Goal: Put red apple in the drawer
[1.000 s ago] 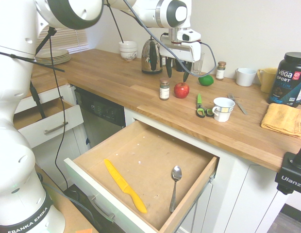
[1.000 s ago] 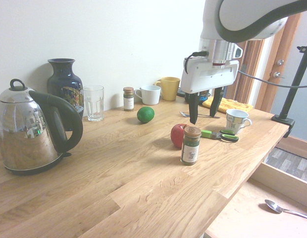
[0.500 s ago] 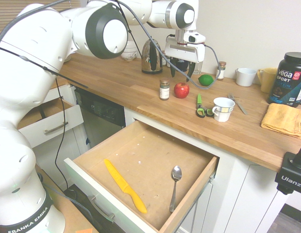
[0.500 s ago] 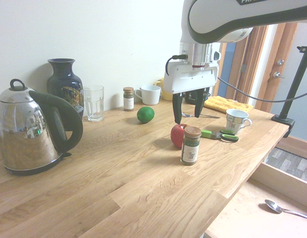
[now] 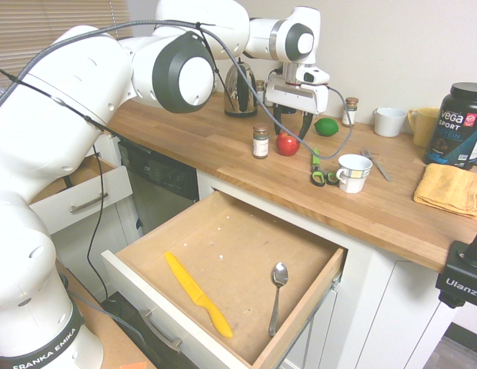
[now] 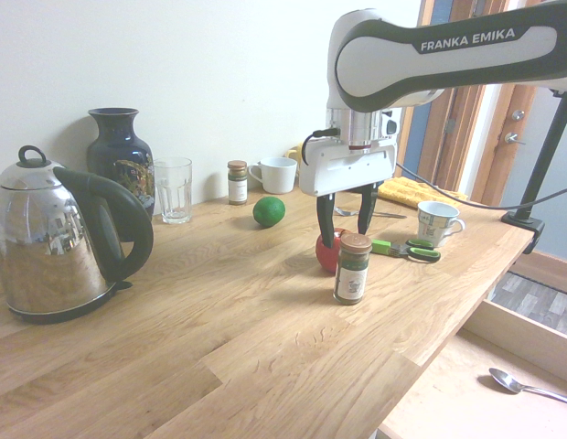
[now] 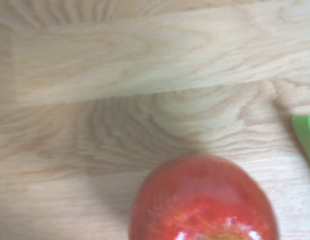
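Red apple, seemingly upright, countertop.

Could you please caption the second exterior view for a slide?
Open gripper hovers over the red apple on the countertop.

White arm reached across from base, wrist bent straight down. Tool hung vertical, low over bench. Dark fingers spread apart, pointing down, nothing clamped between them.
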Controlling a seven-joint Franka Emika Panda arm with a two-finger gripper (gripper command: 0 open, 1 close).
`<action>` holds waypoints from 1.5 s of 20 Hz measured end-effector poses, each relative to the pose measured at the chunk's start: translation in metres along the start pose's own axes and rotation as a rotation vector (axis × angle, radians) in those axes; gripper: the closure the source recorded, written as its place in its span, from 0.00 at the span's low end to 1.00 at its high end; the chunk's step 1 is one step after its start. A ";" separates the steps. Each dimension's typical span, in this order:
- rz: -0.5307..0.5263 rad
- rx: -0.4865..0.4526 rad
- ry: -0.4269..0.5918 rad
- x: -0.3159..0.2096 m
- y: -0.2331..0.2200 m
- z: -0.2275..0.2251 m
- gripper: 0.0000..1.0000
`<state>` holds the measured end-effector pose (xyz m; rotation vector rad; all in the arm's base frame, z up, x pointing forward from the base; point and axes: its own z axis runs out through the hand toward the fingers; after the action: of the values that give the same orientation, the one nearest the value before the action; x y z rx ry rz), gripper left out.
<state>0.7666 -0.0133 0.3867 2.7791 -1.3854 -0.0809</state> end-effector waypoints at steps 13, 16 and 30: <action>-0.017 -0.019 -0.014 0.001 -0.008 0.031 1.00; -0.020 -0.018 -0.013 0.002 -0.009 0.033 1.00; -0.021 -0.016 -0.011 0.004 -0.008 0.032 1.00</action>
<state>0.7731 -0.0116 0.3544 2.7853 -1.3523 -0.1079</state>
